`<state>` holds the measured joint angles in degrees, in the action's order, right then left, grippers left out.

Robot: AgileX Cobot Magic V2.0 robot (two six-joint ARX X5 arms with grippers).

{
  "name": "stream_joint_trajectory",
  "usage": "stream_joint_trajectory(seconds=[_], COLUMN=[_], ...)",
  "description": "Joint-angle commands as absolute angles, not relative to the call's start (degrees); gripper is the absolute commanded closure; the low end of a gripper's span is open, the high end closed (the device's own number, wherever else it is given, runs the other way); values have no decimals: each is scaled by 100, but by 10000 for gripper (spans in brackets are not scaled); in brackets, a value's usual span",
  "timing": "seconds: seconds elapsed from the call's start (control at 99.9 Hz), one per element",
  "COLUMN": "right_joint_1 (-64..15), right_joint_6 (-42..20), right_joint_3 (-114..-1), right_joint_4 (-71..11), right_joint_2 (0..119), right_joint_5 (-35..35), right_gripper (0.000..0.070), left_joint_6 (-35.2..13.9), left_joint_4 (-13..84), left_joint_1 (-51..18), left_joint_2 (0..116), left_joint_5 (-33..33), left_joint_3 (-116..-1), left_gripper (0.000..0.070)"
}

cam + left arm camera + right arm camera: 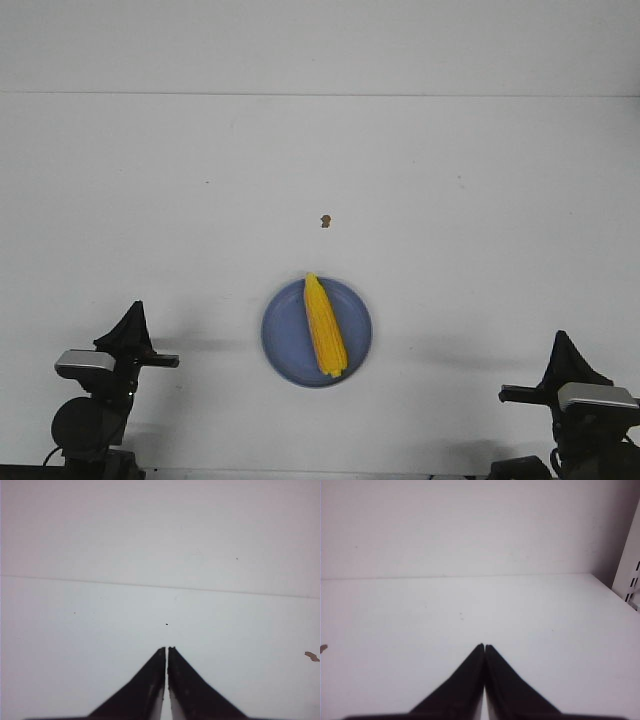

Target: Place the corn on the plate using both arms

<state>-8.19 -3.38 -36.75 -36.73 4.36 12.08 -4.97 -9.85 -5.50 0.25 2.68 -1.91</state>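
The yellow corn [324, 325] lies on the blue plate [285, 345] near the table's front middle, its thin tip pointing away from me over the plate's far rim. My left gripper [133, 310] is shut and empty at the front left, well apart from the plate. My right gripper [563, 340] is shut and empty at the front right. In the left wrist view the gripper [167, 649] shows closed black fingers over bare table. In the right wrist view the gripper [484, 646] is also closed. Corn and plate are out of both wrist views.
A small brown mark [325, 221] sits on the white table beyond the plate; it also shows in the left wrist view [311, 656]. The table's far edge meets a white wall. A white slotted rail [630, 565] stands at the edge of the right wrist view.
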Motion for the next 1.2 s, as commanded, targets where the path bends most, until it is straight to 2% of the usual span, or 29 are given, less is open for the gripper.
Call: stream_joint_trajectory(seconds=[0.0, 0.26, 0.441, 0.751, 1.191], right_joint_1=[-816, -534, -97, 515, 532], right_joint_6=[-344, -248, -148, -169, -239], right_joint_3=[-3594, -2456, -1667, -1028, -272], right_joint_4=[-3479, -2217, -1313, -628, 440], right_joint_2=[370, 117, 10, 10, 8], right_joint_5=[1199, 1135, 480, -158, -154], right_gripper=[700, 700, 700, 700, 700], left_joint_6=[-410, -410, -410, -410, -410], left_joint_4=[-1046, -1044, -1044, -1044, -1041], left_joint_1=[-554, -554, -554, -554, -554], left_joint_2=[19, 19, 19, 19, 19], left_joint_5=[270, 270, 270, 270, 270], left_joint_3=[-80, -80, -80, -80, -80], left_gripper=[686, 686, 686, 686, 686])
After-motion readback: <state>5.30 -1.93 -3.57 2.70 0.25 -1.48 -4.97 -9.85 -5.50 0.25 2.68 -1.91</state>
